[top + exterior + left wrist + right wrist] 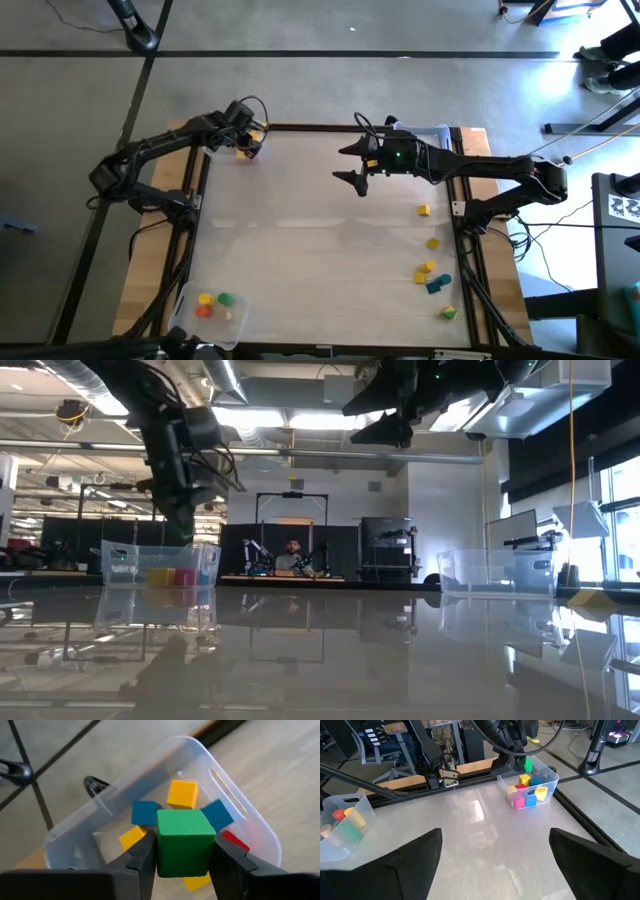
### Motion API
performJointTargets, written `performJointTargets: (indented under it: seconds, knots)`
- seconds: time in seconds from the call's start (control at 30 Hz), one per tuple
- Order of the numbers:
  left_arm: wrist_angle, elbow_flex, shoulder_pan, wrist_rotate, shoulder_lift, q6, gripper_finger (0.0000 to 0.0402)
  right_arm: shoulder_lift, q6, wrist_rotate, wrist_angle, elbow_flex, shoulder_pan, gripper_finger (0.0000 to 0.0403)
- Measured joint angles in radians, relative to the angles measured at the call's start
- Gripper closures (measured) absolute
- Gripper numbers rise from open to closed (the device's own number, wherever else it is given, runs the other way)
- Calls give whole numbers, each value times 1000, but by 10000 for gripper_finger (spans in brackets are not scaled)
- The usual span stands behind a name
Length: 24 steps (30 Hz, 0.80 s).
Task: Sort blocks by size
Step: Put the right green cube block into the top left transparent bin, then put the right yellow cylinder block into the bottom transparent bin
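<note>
Green wooden cube [184, 842] sits clamped between the left gripper [181, 857]'s dark fingers, held above the clear plastic corner tray [252, 820] at the table's far left corner; under it lie yellow, blue and red blocks [182, 793], partly hidden by the cube; loose small blocks [431, 270] sit well right of that tray, near the table's right edge; the right gripper [352, 163] hangs spread wide and empty, right of that tray.
</note>
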Motion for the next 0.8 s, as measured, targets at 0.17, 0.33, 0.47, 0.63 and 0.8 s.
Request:
performJointTargets:
  seconds: [0.17,0.33,0.47,0.63,0.8]
  knots:
    - [0,0,0,8,7,2,222,0,-8,-10,-2,0,0,39]
    - [-10,0,-5,7,-40,3,194,-2,-21,-12,-11,0,1,39]
    - [-10,0,-39,87,-117,11,189,-46,-16,22,-127,0,19,39]
    - [49,0,-131,258,-205,54,192,-144,26,136,-359,1,82,39]
    - [144,0,-256,314,-225,59,191,-222,179,223,-639,2,126,39]
